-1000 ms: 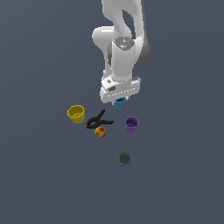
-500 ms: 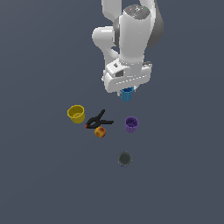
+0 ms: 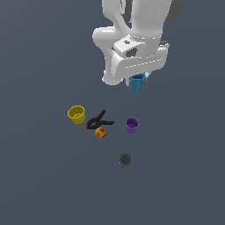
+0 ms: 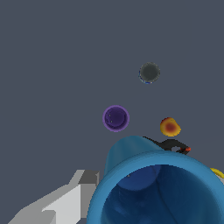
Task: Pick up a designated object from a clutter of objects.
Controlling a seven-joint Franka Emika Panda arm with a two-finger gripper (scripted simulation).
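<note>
The small blue cup (image 3: 136, 83) hangs up in the air, rim up, high above the other little things (image 3: 102, 124).

A flat, plain dark grey-blue floor (image 3: 39, 184) fills both views, evenly lit, with no walls or furniture

Exterior view: off-arm, elevated, angled down at the desk (image 3: 39, 184) from a moderate distance; arm upper centre, clutter mid-frame.

Wrist view: on the wrist, looking down past the blue cup (image 4: 153, 188), which is very close and fills the near field.

Shared between both views: blue cup (image 3: 136, 82), purple cup (image 3: 132, 125) (image 4: 116, 118), orange-red ball (image 3: 100, 132) (image 4: 169, 127), black clamp (image 3: 99, 121) (image 4: 173, 145), dark grey round object (image 3: 125, 159) (image 4: 149, 72). Yellow cup (image 3: 77, 114) is only a sliver at the wrist frame's edge (image 4: 217, 174).
</note>
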